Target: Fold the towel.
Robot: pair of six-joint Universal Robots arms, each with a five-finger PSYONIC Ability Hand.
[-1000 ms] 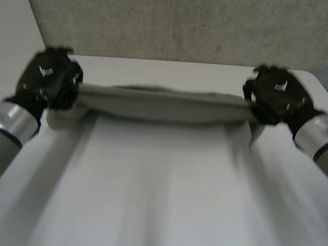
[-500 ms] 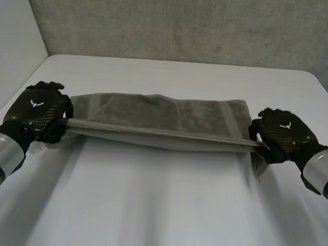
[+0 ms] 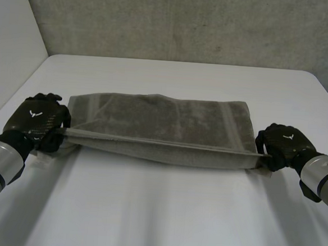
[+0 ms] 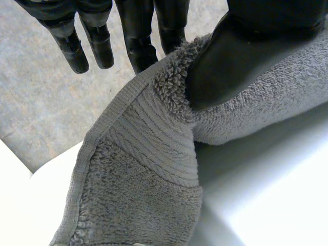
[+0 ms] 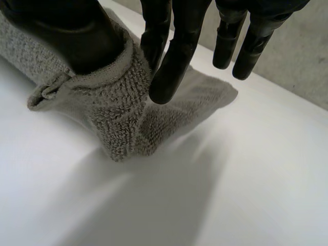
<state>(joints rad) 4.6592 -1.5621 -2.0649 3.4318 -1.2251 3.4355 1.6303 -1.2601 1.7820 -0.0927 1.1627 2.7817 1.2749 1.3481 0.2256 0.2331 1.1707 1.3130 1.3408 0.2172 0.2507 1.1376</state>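
- Head view: the towel (image 3: 164, 120) lies as a long grey band across the middle of the table (image 3: 157, 224), running from side to side, apart from both the near and far edges.
- One long edge is not down. It is stretched taut between the two hands, just above the cloth lying beneath it.
- My reading is that the towel is still being laid out flat, with no fold made yet. The held edge has yet to be laid flat and let go, and all the folding would likely remain after that.
- The left hand (image 3: 37, 120) sits at the towel's left end, toward the table's left edge, back upward, pinching that corner. In the left wrist view the cloth wraps over its thumb, with the fingers (image 4: 138, 36) fairly straight behind the cloth.
- The right hand (image 3: 283, 144) mirrors it at the towel's right end, low over the table. In the right wrist view its thumb is buried in the bunched corner and one finger presses the cloth against it.
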